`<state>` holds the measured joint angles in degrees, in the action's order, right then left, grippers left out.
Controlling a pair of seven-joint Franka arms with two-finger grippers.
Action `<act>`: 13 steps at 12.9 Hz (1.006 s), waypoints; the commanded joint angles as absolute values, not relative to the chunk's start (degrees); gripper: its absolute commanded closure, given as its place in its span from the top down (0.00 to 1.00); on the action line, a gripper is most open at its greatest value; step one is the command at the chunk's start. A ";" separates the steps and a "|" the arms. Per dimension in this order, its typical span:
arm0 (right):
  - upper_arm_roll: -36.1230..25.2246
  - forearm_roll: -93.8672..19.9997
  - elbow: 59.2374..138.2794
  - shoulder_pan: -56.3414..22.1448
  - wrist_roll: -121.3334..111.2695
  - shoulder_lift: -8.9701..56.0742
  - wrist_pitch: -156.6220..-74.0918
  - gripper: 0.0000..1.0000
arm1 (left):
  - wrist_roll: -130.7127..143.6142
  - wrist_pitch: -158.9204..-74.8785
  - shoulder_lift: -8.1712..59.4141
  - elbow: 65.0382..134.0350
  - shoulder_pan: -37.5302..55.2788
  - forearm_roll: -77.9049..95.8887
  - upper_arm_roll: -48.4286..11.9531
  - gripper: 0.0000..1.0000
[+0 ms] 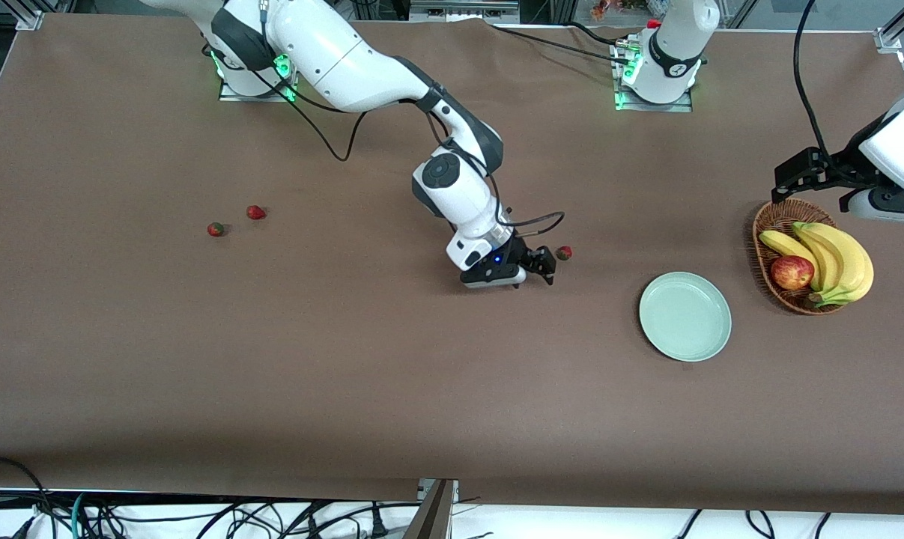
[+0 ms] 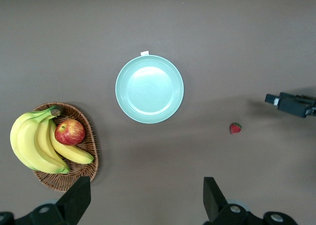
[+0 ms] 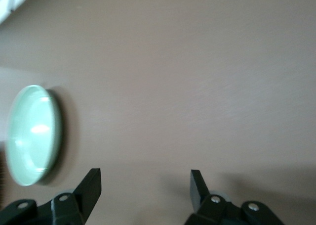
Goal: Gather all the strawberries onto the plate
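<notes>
The plate (image 1: 684, 316) lies bare on the table (image 1: 347, 374), with open cloth on all sides; the wicker basket (image 1: 768, 224) with bananas (image 1: 833, 258) and an apple (image 1: 792, 272) stands close beside it, toward the left arm's end. The left gripper (image 1: 792, 174) hangs over the basket's rim, jaws spread. One strawberry (image 1: 564, 253) lies just beside the right gripper (image 1: 545, 267), whose jaws are spread, with clear table between it and the plate. Two strawberries (image 1: 216, 229) (image 1: 255, 212) lie near each other toward the right arm's end, nothing around them.
</notes>
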<state>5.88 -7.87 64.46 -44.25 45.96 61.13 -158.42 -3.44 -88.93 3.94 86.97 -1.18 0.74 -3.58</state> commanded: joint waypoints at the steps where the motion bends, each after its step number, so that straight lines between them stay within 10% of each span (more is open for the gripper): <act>1: 6.24 -6.94 65.65 -40.18 40.63 56.70 -148.22 0.82 | -4.57 -87.72 5.79 87.10 -0.44 1.58 -3.69 1.00; 6: 5.98 -7.29 78.89 -30.78 24.37 42.75 -130.81 0.84 | -3.69 -87.08 13.51 87.54 0.35 2.37 -4.04 1.00; 13: -4.46 -7.21 104.03 -29.44 9.87 22.61 -121.29 0.76 | 17.99 -111.34 23.89 97.29 12.81 1.58 -3.96 1.00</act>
<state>-1.92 -7.59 94.32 -29.15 14.31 29.71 -121.11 12.47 -107.72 22.87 95.36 9.44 0.91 -4.71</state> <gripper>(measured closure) 0.203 0.000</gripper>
